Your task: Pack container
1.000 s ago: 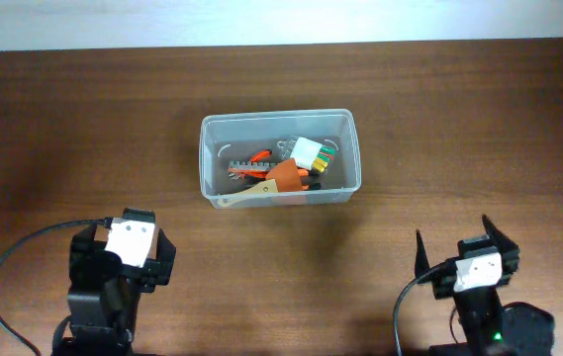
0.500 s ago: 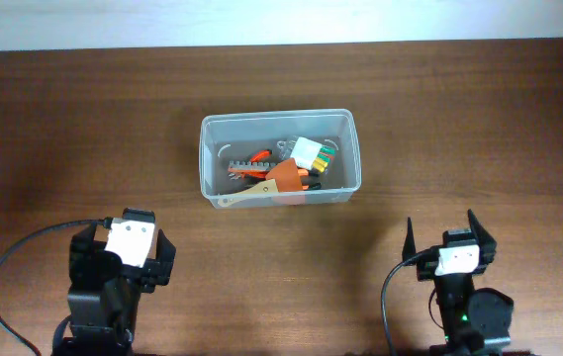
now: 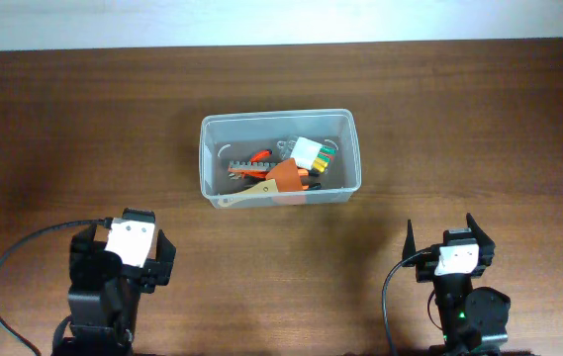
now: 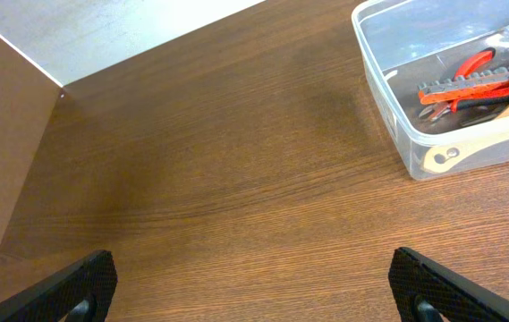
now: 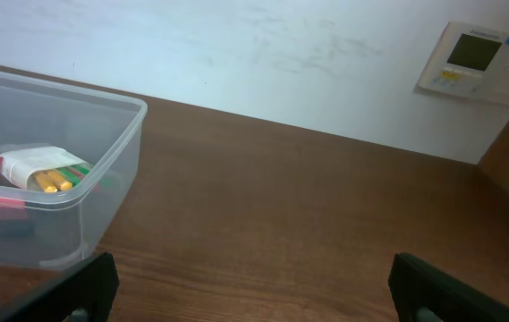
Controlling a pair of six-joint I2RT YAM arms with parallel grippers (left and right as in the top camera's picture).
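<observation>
The clear plastic container [image 3: 279,156] stands in the middle of the table and holds several hand tools: red-handled pliers [image 3: 248,166], a pack of bits in a white sleeve [image 3: 312,153] and a scraper with an orange blade [image 3: 283,178] whose pale handle rests at the front rim. It also shows in the left wrist view [image 4: 455,89] and the right wrist view [image 5: 48,161]. My left gripper [image 3: 123,259] is open and empty near the front left. My right gripper [image 3: 444,237] is open and empty near the front right. Both are well clear of the container.
The brown wooden table [image 3: 479,119] ends at a white wall at the back. A wall thermostat [image 5: 470,58] shows in the right wrist view. A black cable [image 3: 4,267] loops beside the left arm.
My right arm has moved down and slightly to the left, then settled. The left arm and the container have not moved.
</observation>
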